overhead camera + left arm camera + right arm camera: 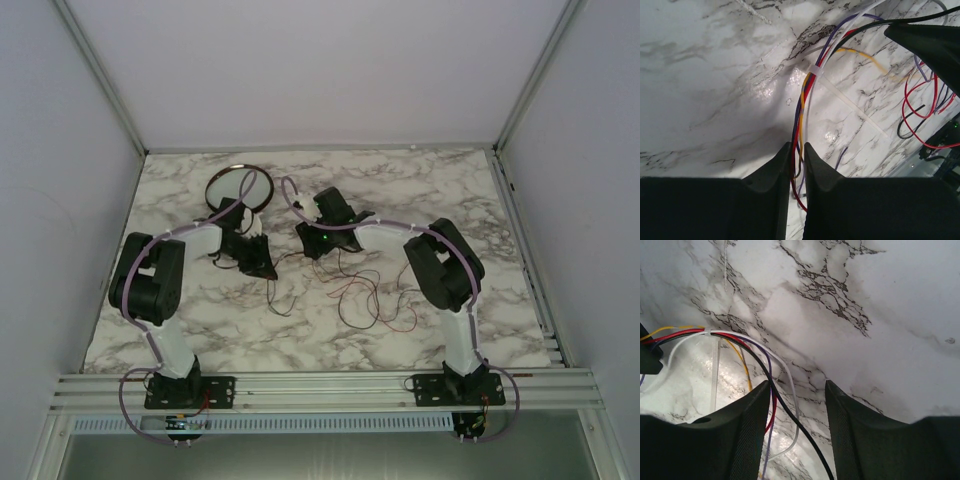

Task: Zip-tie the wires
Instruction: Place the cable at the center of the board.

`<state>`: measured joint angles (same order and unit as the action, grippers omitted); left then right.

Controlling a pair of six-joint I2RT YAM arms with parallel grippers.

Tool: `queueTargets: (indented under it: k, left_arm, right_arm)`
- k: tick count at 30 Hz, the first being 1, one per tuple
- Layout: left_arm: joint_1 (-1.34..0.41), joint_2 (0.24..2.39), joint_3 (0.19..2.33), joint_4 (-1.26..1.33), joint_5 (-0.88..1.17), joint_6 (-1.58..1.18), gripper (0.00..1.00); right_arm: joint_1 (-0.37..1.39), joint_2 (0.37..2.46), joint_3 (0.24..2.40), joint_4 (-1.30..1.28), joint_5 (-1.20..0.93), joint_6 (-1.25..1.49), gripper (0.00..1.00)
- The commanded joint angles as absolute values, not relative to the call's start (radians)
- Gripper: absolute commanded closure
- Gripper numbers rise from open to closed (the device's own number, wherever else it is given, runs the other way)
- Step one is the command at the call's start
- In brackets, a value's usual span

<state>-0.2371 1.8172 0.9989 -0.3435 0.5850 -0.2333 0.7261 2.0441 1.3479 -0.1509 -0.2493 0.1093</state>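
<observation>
A round dark-rimmed dish (240, 166) sits toward the far edge of the marble tabletop (450, 180), left of the middle. The left arm's forearm reaches past it on the near side.

Just right of the dish and a little nearer, the left gripper (796, 146) is clenched on the wires (803, 100). Its two fingers are pressed almost together, and the red, black, purple, yellow and white strands run between them as one bundle.

A short way beyond those fingertips, a white zip tie (815, 70) wraps the bundle. Its thin tail lies flat on the marble, trailing away from the strands.

Past the tie, the bundle carries on to the right gripper (797, 385), which faces the left one near the centre of the tabletop. The right gripper's jaws are spread apart. The black, white and purple strands pass through the gap, hugging one finger and clear of the other, so nothing is pinched there.

Right of both grippers, the loose ends of the wires spill in red and dark loops across the middle of the tabletop. They curl toward the near edge, in front of the right arm's elbow.
</observation>
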Motion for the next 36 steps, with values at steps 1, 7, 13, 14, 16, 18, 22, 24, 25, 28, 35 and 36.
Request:
queueTargets:
  k: [1,7,13,14,16,18,22,24,25,28,35,36]
  left_arm:
    - [-0.232,1.847,1.018,-0.385,0.491,-0.209,0.81]
    - [-0.233,1.841,1.022,-0.411,0.464,-0.201,0.75]
    - [-0.233,1.816,1.029,-0.423,0.469,-0.203,0.58]
    - [-0.233,1.809,1.036,-0.433,0.468,-0.199,0.56]
    - [-0.232,1.792,1.05,-0.454,0.465,-0.192,0.51]
    - [-0.23,1.77,1.06,-0.467,0.469,-0.191,0.45]
    - [-0.219,1.715,1.089,-0.485,0.471,-0.193,0.2]
    - [-0.209,1.677,1.108,-0.484,0.461,-0.193,0.01]
    - [-0.202,1.646,1.116,-0.477,0.45,-0.199,0.0]
    - [-0.182,1.554,1.117,-0.412,0.395,-0.235,0.0]
    - [-0.159,1.293,0.972,-0.116,0.19,-0.319,0.0]
    - [-0.158,1.251,0.937,-0.07,0.161,-0.329,0.0]
  right_arm:
    - [0.714,2.049,1.393,-0.153,-0.204,0.078,0.51]
    - [0.692,1.996,1.396,-0.118,-0.276,0.091,0.46]
    - [0.653,1.855,1.316,0.017,-0.351,0.139,0.37]
    - [0.646,1.832,1.298,0.041,-0.357,0.145,0.36]
    - [0.63,1.787,1.264,0.084,-0.37,0.151,0.36]
    - [0.616,1.744,1.232,0.138,-0.37,0.156,0.35]
    - [0.586,1.651,1.153,0.237,-0.31,0.165,0.34]
    - [0.559,1.603,1.109,0.281,-0.264,0.18,0.33]
    - [0.542,1.58,1.087,0.297,-0.25,0.185,0.33]
    - [0.483,1.499,1.003,0.34,-0.177,0.199,0.2]
    - [0.309,1.217,0.686,0.469,0.006,0.223,0.01]
    - [0.283,1.174,0.642,0.478,0.021,0.216,0.01]
